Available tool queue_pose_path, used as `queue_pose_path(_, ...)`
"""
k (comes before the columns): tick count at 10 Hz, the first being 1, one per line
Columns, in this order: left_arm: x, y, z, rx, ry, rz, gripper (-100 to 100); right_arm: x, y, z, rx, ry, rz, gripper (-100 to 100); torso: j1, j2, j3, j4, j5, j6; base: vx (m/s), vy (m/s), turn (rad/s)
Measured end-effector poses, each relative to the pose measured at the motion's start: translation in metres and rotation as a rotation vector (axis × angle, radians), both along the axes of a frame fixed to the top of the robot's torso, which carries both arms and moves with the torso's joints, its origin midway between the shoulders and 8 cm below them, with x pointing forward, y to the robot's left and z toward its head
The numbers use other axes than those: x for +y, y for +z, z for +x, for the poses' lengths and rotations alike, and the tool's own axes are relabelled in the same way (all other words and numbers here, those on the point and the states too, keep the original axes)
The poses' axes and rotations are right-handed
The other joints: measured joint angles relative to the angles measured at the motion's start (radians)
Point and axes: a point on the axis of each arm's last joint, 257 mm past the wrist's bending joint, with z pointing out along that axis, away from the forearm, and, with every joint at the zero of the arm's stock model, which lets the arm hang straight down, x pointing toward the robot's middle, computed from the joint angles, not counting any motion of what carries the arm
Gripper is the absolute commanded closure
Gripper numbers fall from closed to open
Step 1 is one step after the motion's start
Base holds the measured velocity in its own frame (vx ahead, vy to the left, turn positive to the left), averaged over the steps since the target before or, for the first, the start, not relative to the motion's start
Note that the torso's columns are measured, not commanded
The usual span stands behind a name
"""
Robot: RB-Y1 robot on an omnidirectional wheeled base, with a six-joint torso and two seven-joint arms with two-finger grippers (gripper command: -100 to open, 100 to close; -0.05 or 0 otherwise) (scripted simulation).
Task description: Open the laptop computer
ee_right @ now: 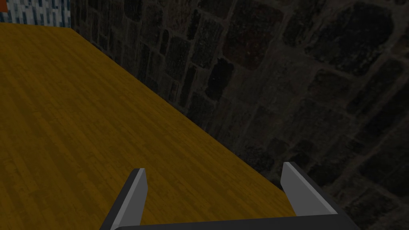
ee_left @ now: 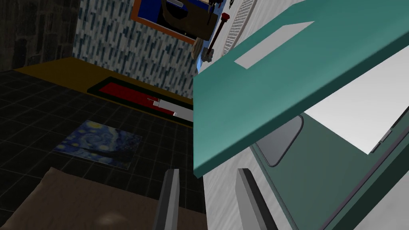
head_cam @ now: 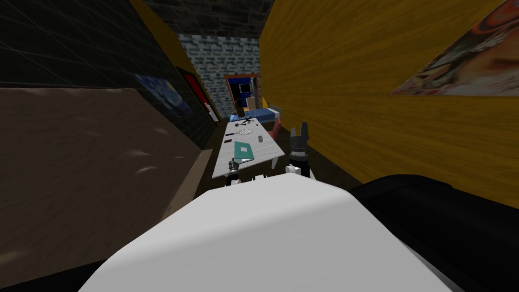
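A yellow wall (head_cam: 355, 101) runs along the right of a long white table (head_cam: 263, 147). At the table's near end lies the teal laptop (ee_left: 279, 80), its lid partly raised. The left gripper (ee_left: 205, 173), narrow and pinching nothing, sits at the lid's near corner. The right gripper (ee_right: 213, 171) gapes wide. Lifting seems under way, and the lid likely needs pushing higher.

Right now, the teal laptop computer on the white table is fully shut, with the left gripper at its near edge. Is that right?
No: the teal laptop computer is partly open. The left wrist view shows its lid raised off the base, grey touchpad uncovered. It lies on the white table, left gripper at its near edge.
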Motion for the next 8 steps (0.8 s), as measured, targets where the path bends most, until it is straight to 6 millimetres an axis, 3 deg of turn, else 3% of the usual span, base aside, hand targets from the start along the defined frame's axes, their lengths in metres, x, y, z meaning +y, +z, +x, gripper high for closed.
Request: queue_pose_path(8,-0.005,0.037,0.03,0.005,-0.025,-0.001,-100,0.0,0.0,0.0,0.0,0.0,0.0,0,0.0,0.002,0.001,0.001,0.0,-0.001,-0.036,-0.012,0.036)
